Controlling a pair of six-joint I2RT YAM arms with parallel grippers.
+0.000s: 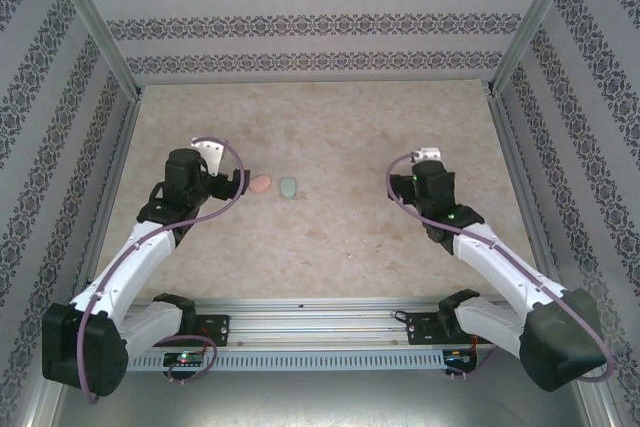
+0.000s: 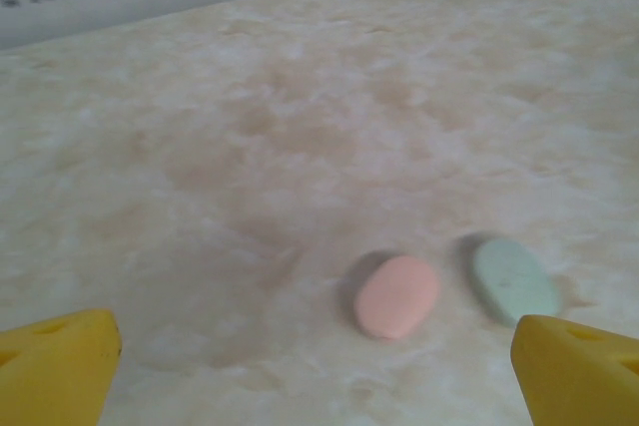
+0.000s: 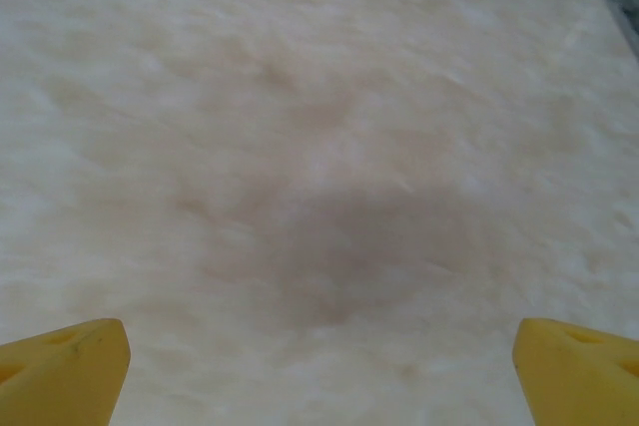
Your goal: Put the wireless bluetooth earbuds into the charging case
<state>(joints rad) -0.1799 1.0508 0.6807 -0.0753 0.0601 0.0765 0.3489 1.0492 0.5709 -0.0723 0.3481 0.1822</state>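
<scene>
Jaws spread wide and empty on left gripper (image 2: 318,376) and right gripper (image 3: 319,371); pink charging case (image 2: 396,296) and green case (image 2: 514,281) lie shut, side by side, lower right of the left wrist view. Risk: a descending finger could skid either smooth case away.

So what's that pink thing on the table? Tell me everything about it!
The pink case is a small, smooth oval, like a pebble, matte salmon-pink and probably plastic. It looks shut; no seam or lid shows. It lies flat on the marbled beige table, casting a soft shadow. The pale green case lies just beside it, with a gap between them. Only the table touches it.
</scene>
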